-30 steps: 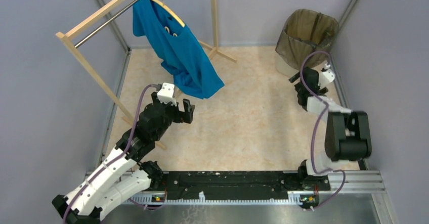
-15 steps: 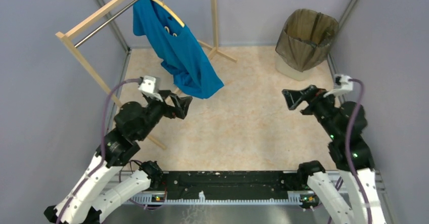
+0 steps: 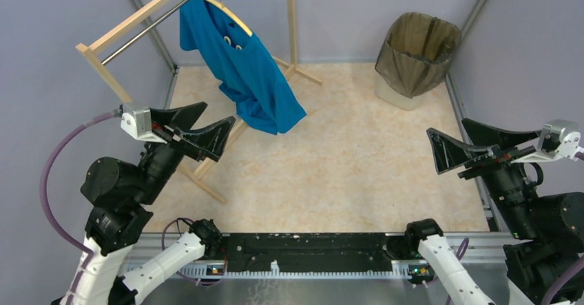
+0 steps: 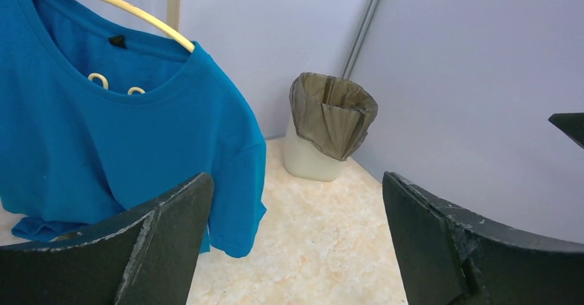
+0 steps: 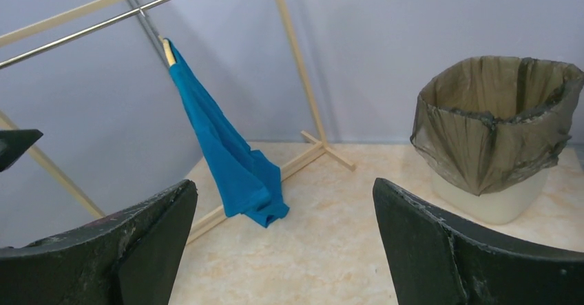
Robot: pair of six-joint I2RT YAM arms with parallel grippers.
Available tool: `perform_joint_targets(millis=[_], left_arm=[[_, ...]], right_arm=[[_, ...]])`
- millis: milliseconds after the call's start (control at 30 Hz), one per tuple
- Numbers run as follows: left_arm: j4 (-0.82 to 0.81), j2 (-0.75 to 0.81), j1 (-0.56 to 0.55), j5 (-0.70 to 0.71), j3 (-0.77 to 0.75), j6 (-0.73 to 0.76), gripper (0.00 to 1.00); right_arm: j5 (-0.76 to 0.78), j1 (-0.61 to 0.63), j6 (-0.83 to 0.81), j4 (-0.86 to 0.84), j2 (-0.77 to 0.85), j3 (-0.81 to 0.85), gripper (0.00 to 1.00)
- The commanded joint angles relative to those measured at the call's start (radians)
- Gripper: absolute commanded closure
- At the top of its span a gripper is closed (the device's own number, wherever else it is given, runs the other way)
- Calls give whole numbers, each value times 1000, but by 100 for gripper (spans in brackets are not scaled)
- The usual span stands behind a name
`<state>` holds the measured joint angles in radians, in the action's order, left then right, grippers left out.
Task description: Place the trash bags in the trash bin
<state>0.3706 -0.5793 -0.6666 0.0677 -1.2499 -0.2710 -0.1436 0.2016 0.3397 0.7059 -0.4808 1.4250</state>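
Trash bag (image 3: 418, 47) and trash bin (image 3: 398, 99), seen from above: the dark, glossy, see-through bag lines the cream bin. Its mouth is folded out over the rounded rim and its skirt hangs down the outer sides, so that only the bin's pale base shows below. The bin stands upright in the far right corner of the table (image 3: 337, 167).

Left gripper (image 3: 219, 112): raised over the left side of the table, its jaws spread wide with nothing between them. It is well apart from the bin, which lies diagonally across the table. In the left wrist view the bag (image 4: 334, 112) and bin (image 4: 308, 164) appear in the distance through the gap of the gripper (image 4: 295, 181).

Right gripper (image 3: 446, 127): raised at the right side, its jaws likewise spread wide and empty. The bin lies beyond it toward the far wall, not touching it. In the right wrist view the bag (image 5: 496, 122) and bin (image 5: 492, 205) sit above the right-hand finger of the gripper (image 5: 282, 183).

Blue shirt (image 3: 248, 71): hung on a hanger (image 3: 231, 14) from the wooden rack (image 3: 103, 67) at far left, just beyond the left gripper.
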Motion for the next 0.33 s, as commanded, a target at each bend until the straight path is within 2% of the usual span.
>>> perform_joint_targets(millis=[0, 300], left_arm=[[-4, 20, 4, 29, -45, -10, 1], [7, -5, 4, 61, -72, 12, 1]], right_arm=[[20, -2, -65, 32, -18, 37, 1], [73, -2, -18, -10, 35, -52, 1]])
